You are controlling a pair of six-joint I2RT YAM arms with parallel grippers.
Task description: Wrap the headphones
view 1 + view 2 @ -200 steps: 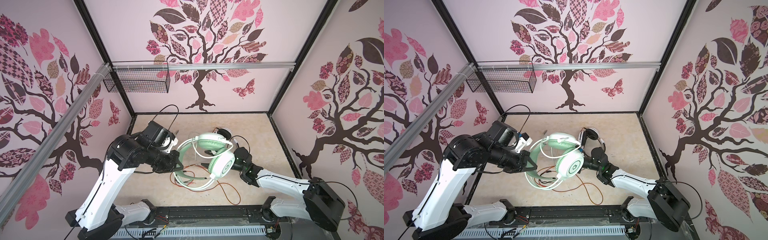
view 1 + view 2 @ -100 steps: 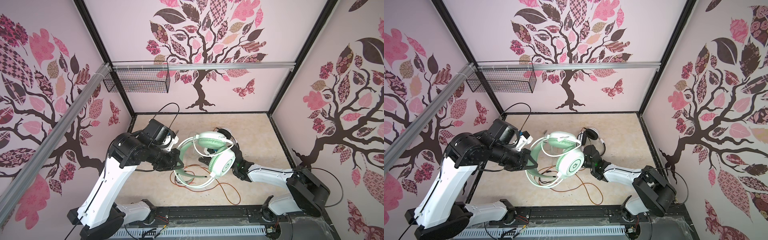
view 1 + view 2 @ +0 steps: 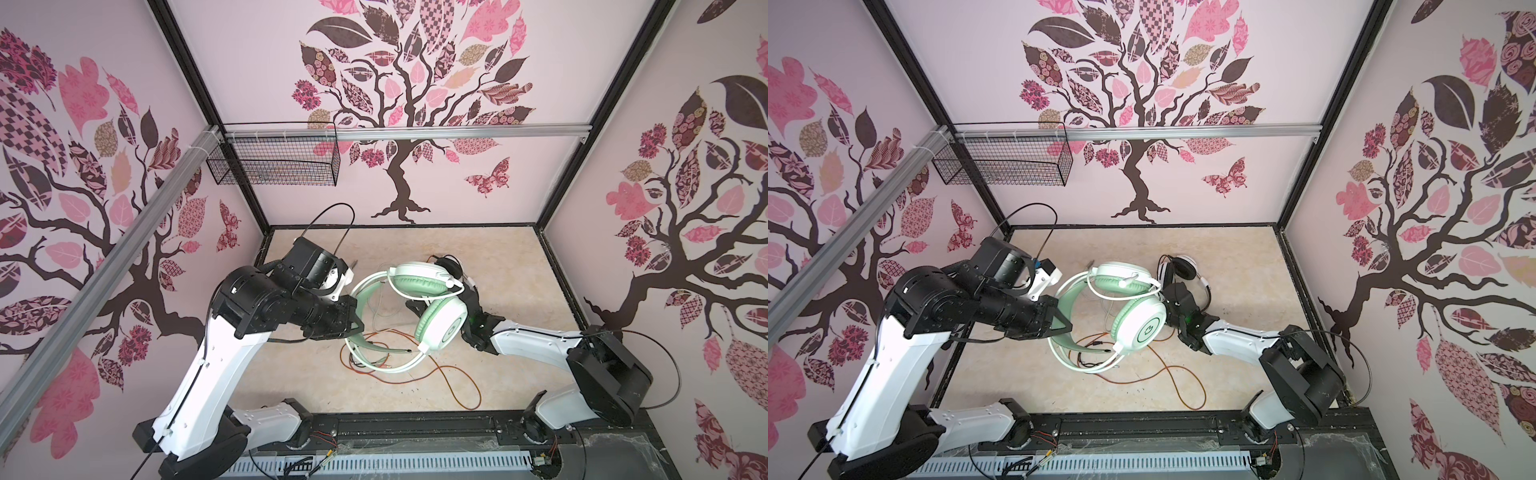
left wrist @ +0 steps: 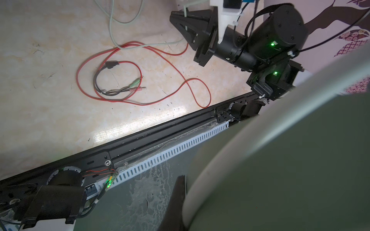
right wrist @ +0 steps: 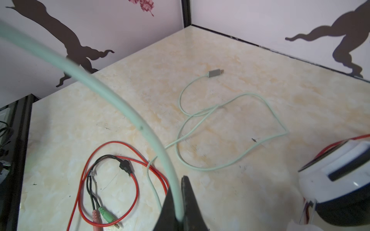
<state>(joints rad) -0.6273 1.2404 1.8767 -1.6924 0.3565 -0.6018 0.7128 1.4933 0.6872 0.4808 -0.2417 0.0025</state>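
The mint-green headphones (image 3: 440,324) hang above the table in both top views, one earcup facing out. My left gripper (image 3: 355,322) is shut on their headband (image 4: 280,160), which covers the lower right of the left wrist view. My right gripper (image 5: 178,200) sits behind the earcup, shut on the pale green cable (image 5: 230,166). The rest of that cable loops over the table to a grey USB plug (image 5: 216,72). The white-and-black headphones (image 3: 449,266) lie further back on the table. Their orange-red cable (image 3: 457,374) sprawls under the green headset toward the front edge.
A black wire basket (image 3: 274,162) hangs on the back wall at the left. A black rail with a slotted cable duct (image 3: 415,457) runs along the table's front edge. Pink and green jack plugs (image 4: 138,85) lie inside the orange-red loops.
My right gripper has gone from open to shut, closing on the pale green cable after reaching in behind the earcup. The left gripper keeps the headband where it was.
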